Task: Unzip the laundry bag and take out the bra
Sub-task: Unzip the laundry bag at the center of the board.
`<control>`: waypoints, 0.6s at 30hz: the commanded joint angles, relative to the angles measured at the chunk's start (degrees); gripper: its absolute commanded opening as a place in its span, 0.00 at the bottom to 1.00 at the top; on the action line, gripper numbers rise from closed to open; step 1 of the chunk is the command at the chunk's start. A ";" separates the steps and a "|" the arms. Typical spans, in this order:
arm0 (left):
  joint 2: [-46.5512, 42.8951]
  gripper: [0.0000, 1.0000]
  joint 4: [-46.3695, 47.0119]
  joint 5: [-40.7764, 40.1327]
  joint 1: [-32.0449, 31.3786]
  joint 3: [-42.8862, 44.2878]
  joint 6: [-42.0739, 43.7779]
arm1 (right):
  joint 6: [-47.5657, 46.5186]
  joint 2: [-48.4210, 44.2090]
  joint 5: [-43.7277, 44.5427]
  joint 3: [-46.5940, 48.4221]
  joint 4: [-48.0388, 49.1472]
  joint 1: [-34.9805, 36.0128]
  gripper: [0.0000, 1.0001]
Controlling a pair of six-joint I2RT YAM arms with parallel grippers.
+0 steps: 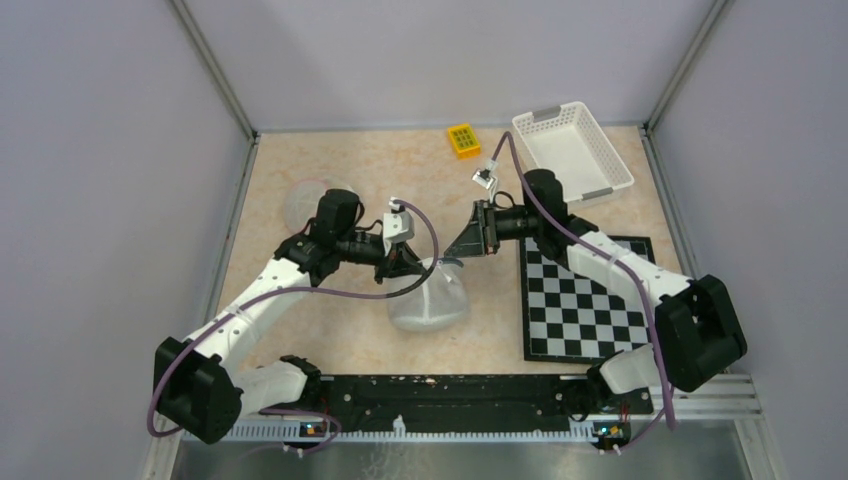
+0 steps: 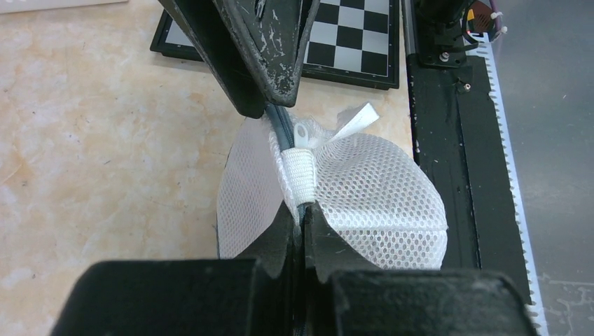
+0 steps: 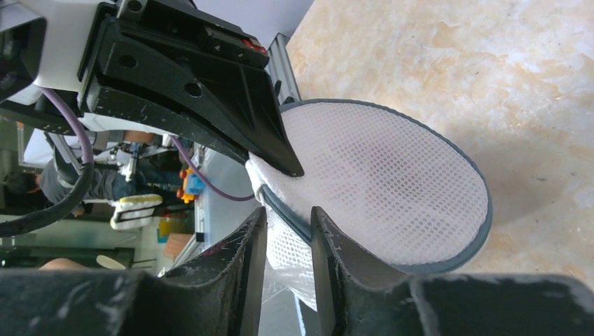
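"White mesh thing in the middle, where exactly is it?"

"Round white mesh laundry bag [image 1: 430,300] w/ a grey rim [image 2: 281,129]. It's mid-bench, a bit toward the near edge, just left of the black-and-white checkered mat [image 1: 588,298]. Its top edge is up off the bench btwn the two grippers."

"L side?"

"L gripper [image 1: 405,262] is pressed together, pinching the white ribbed fabric tab [image 2: 300,175] on the bag's top seam. Fingers tight, no gap."

"And the R?"

"R gripper [image 1: 452,250] is opposite, tips nearly meeting the L's. Its fingers [image 3: 256,234] sit either side of the grey rim. From the L wrist cam the grey strip comes out from btwn them, and the gripper's partly open around the rim, far as I can see."

"Zip undone?"

"Can't tell. Small white pull loop [image 2: 302,133] sits just beyond the ribbed tab, next to the R tips."

"Bra?"

"Can't make it out through the mesh."

"Rest of the bench?"

"White slotted plastic basket [image 1: 572,152] at the far right corner, small yellow box [image 1: 462,139] by the far edge. Both are well apart from the bag."
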 commanded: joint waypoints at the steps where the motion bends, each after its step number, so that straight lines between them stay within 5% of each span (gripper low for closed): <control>1: -1.43 0.00 1.63 2.39 0.12 -0.07 0.29 | 2.45 -2.21 -2.57 0.49 4.97 0.87 0.30; 18: -0.90 0.00 4.11 1.19 0.09 -1.25 -2.78 | -0.10 -6.11 -4.58 1.99 -1.06 1.44 0.36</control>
